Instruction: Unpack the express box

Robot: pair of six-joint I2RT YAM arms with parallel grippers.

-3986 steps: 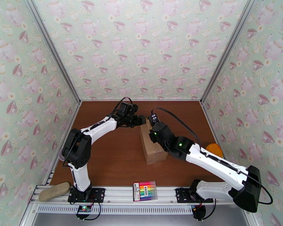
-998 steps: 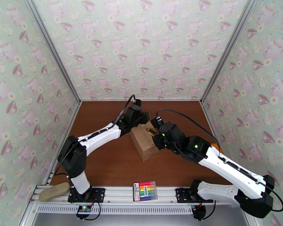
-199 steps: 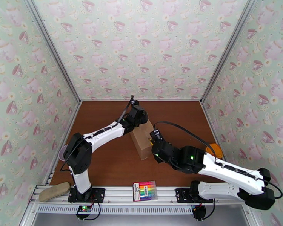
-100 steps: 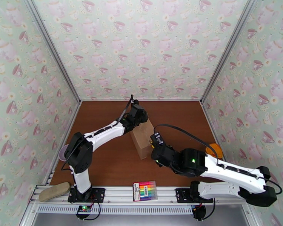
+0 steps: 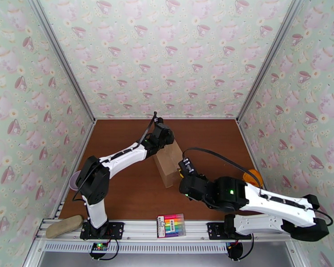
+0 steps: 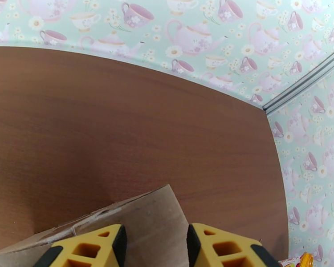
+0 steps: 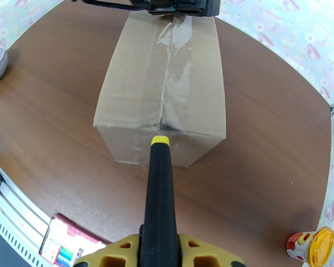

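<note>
In the top view, the left gripper rests on the far end of the plain tan corrugated cardboard express box. The box lies mid-way across the brown wooden tabletop, its long axis running near to far and its far end leaning slightly left. The left wrist view gives the detail the top view lacks: the yellow fingers are spread, with cardboard in the gap between them. The right wrist view makes plain the clear-taped seam running the box's length, the flaps lying shut. There the right gripper is clamped around a black rod-shaped tool with a yellow tip, and the tip touches the seam at the near top edge. A red cup with a yellow lid stands well to the right.
</note>
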